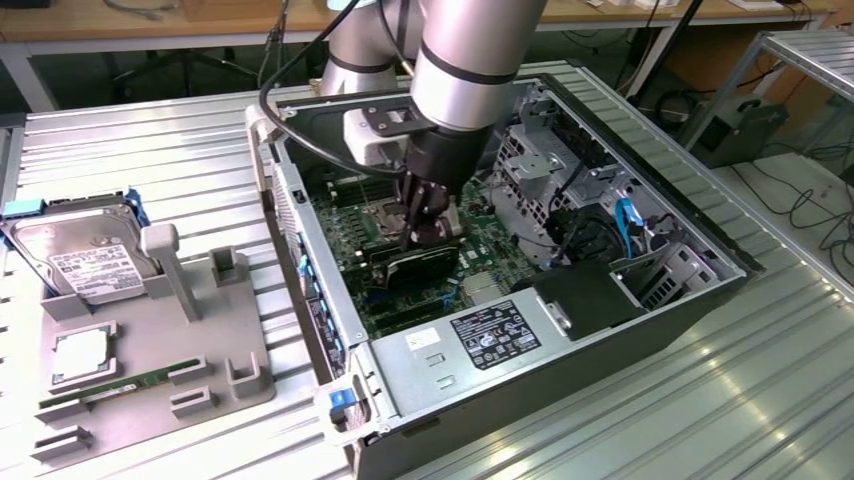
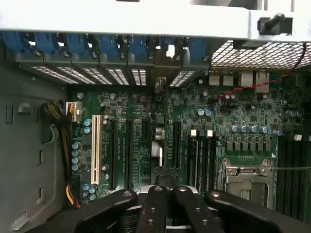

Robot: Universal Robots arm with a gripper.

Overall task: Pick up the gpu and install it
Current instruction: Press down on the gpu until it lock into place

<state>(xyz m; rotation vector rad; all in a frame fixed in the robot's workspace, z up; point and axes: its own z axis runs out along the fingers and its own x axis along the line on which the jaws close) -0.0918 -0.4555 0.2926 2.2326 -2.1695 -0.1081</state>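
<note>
The end effector sits inside the open computer case, low over the motherboard, with its fingers closed together. In the exterior view the gpu, a dark flat card, lies on the motherboard directly beneath the fingertips; whether the fingers clamp it or only press on it cannot be told. On the surface at the exterior view's left, a grey holder carries a hard drive and a green memory stick.
</note>
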